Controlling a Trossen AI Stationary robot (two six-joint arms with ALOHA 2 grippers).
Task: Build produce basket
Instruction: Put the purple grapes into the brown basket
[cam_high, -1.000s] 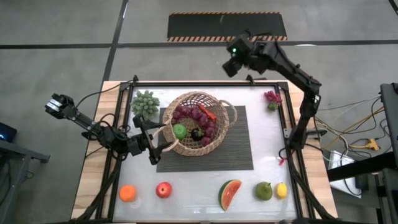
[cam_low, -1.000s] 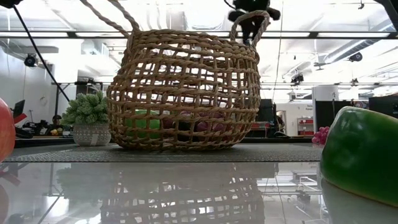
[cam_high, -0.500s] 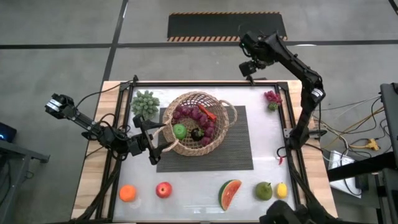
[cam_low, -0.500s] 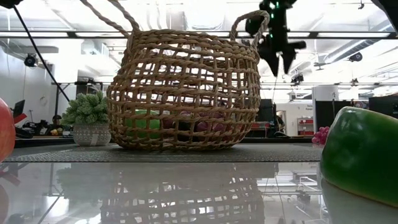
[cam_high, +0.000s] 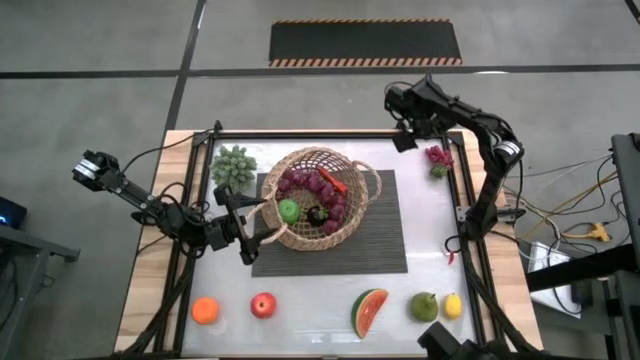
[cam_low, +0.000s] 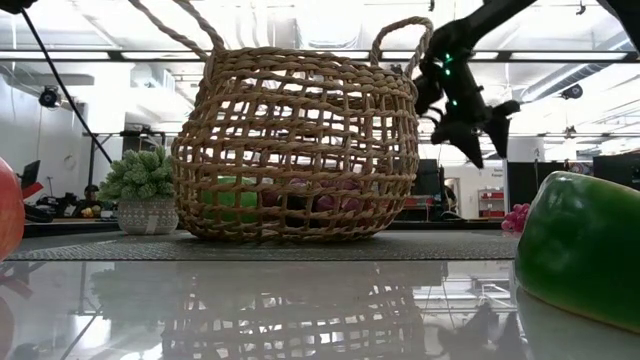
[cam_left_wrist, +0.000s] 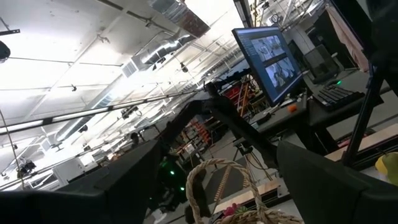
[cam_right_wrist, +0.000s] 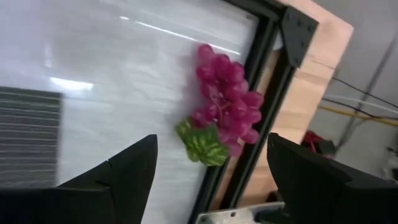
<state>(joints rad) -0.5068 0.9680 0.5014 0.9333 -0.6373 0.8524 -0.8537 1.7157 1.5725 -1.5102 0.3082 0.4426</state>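
— From above, what do we have?
— The basket (cam_high: 320, 198) sits on the dark ribbed mat (cam_high: 372, 243) mid-desk, its handles on the left and right. Inside we see purple grapes (cam_high: 305, 182), a green apple (cam_high: 289, 211), a dark plum (cam_high: 316, 214) and a carrot (cam_high: 333, 181) lying slantwise, its long axis running from upper left to lower right. Along the near edge of the desk (cam_high: 310, 330) lie an orange (cam_high: 205, 311), a red apple (cam_high: 263, 305), a watermelon slice (cam_high: 369, 312) (its long axis roughly up the picture), a pear (cam_high: 424, 307) and a lemon (cam_high: 453, 306).
— And the arms?
— The left gripper (cam_high: 247, 229) waits just beside the basket's left side, jaws spread wide and empty. The right gripper (cam_high: 408, 137) hangs over the far right corner, near a pink grape bunch (cam_high: 436, 157).
— At desk height?
— We see the basket (cam_low: 298, 145) upright, handles up, and the right gripper (cam_low: 478, 135) in the air to its right, holding nothing.
— The left wrist view?
— One basket handle (cam_left_wrist: 221, 186) between its parted fingers (cam_left_wrist: 112, 186).
— The right wrist view?
— Its jaws stand well apart and empty, with the pink grape bunch (cam_right_wrist: 229, 99) lying on the desk beyond them, leaf (cam_right_wrist: 204, 143) at one end.
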